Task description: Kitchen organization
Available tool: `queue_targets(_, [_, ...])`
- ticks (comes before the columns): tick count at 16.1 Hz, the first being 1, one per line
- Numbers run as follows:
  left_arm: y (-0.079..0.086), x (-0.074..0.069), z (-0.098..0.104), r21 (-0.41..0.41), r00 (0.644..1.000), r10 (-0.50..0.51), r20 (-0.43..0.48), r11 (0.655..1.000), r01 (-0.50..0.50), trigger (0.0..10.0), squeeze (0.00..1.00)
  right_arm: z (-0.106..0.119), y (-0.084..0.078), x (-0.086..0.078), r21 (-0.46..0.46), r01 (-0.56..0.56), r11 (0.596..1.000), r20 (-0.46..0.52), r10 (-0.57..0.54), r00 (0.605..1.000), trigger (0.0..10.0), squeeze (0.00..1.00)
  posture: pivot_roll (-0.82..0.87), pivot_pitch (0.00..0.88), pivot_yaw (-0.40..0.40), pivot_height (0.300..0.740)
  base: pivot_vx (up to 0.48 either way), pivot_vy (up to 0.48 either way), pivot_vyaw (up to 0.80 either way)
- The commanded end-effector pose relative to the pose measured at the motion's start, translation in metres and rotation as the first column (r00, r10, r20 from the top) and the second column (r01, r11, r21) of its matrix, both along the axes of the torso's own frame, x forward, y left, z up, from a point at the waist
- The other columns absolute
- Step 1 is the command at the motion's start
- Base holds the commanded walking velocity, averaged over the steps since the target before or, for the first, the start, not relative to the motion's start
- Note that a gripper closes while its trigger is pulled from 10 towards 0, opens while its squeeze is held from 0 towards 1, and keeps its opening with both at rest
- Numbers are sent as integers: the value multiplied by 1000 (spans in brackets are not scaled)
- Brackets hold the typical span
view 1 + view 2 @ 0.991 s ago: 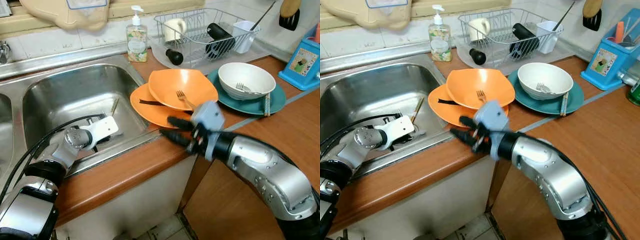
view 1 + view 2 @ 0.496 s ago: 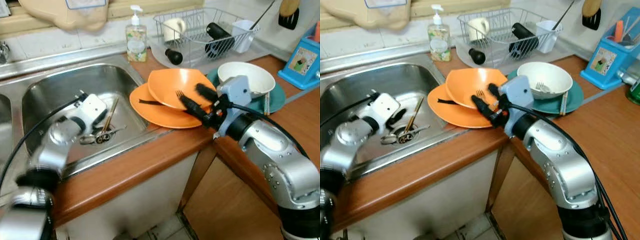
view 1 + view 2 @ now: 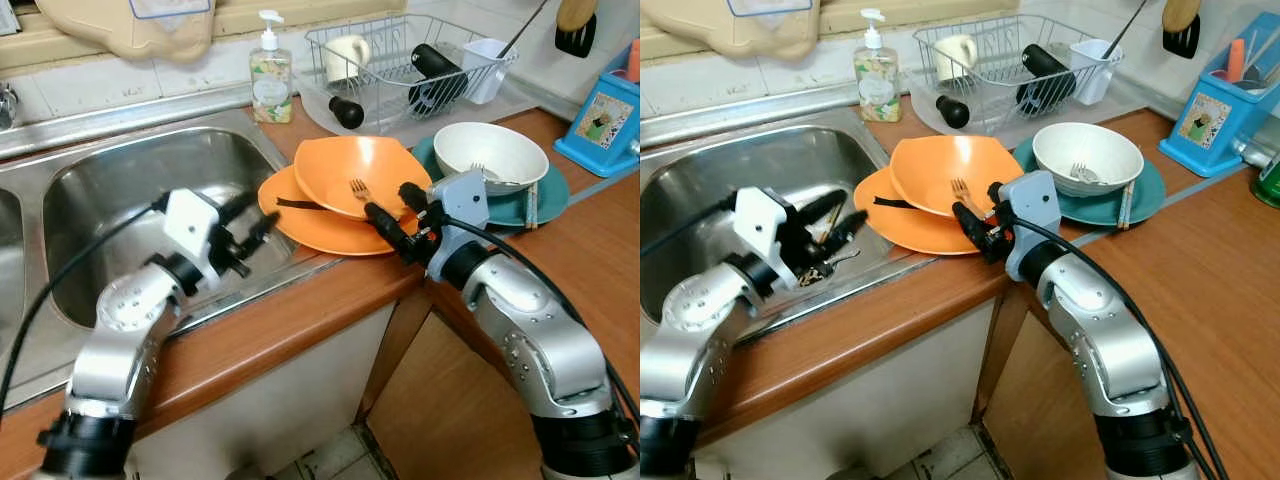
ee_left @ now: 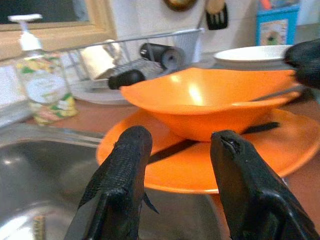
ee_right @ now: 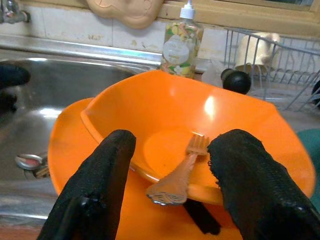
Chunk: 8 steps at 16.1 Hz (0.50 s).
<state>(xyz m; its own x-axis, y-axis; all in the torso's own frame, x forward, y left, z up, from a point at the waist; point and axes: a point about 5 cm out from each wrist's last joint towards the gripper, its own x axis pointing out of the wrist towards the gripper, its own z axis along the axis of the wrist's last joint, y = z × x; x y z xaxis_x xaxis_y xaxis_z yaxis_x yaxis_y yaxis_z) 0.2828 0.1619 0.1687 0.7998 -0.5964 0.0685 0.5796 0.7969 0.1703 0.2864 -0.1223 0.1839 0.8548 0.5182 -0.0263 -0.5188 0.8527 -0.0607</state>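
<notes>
The fork [image 5: 176, 176] lies in the orange bowl [image 3: 365, 175], handle over the rim, between the right gripper [image 3: 394, 210]'s 2 spread, empty fingers. The bowl sits on an orange plate [image 3: 305, 222] beside the sink [image 3: 120, 190]. The left gripper [image 3: 245, 225], open and empty, hovers over the sink edge nearest the bowl.

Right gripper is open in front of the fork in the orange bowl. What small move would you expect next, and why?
Probably a short advance of the right gripper so its open fingers straddle the fork handle, then close. In the right wrist view the handle lies over the near rim of the orange bowl, pointing between the two fingers, and nothing is gripped yet.
</notes>
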Motion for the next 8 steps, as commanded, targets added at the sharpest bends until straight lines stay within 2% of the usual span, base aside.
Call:
queue_targets(1, [-5,-3,5,-6,1000,-23,-1,1000,23,10000,0,-1,-4,4,12,29,1000,-2,-29,1000,2627,0,-8,0,18,740,0,0,0])
queue_targets(2, [-7,-5,6,-10,1000,-31,-6,999,30,10000,0,-3,-6,6,7,45,999,-9,-45,999,941,0,-9,0,18,740,0,0,0])
queue_targets(3, [-9,-6,7,-11,999,-37,-7,999,37,10000,0,-4,-7,7,2,53,999,-18,-53,998,0,0,-10,0,18,740,0,0,0])
queue_targets(8, [-18,-10,11,-4,997,-81,-16,997,81,10000,0,-8,-7,6,17,40,999,-50,-39,998,0,0,-13,0,16,740,0,0,0])
